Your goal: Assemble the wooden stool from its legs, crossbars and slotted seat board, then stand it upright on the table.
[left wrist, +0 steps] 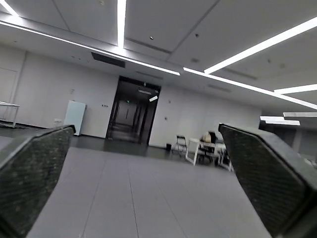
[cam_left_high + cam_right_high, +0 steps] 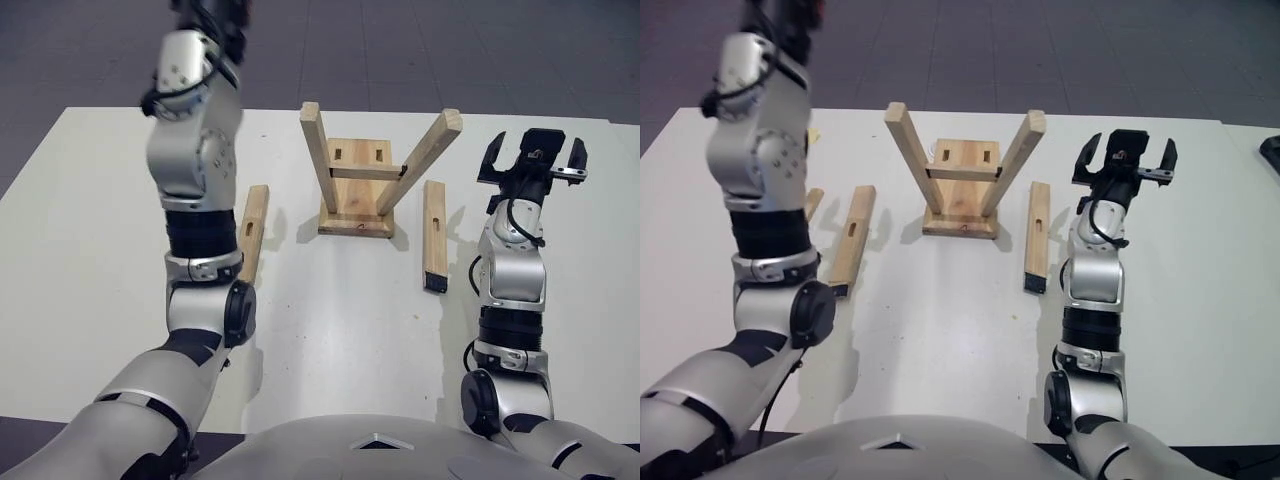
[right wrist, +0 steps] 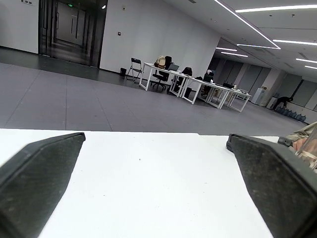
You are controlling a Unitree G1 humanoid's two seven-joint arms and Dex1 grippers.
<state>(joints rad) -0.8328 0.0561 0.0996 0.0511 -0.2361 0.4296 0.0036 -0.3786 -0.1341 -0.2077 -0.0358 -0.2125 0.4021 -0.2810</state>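
The slotted seat board [image 2: 356, 215] lies flat on the white table [image 2: 90, 260] at mid-back. Two legs [image 2: 318, 150] [image 2: 428, 152] stand up out of it, splayed apart and joined by a crossbar [image 2: 366, 172]. One loose leg [image 2: 434, 232] lies right of the board, another [image 2: 254, 230] left of it. A short wooden piece [image 2: 814, 204] peeks out behind my left arm. My left gripper [image 1: 146, 128] is open, raised high above the table's back left and facing the room. Right of the stool, my right gripper [image 2: 533, 158] is open and empty, pointing away over the table.
A dark object [image 2: 1270, 150] sits at the table's far right edge. Bare table surface lies in front of the stool parts, between my two arms. Beyond the table's back edge is grey floor.
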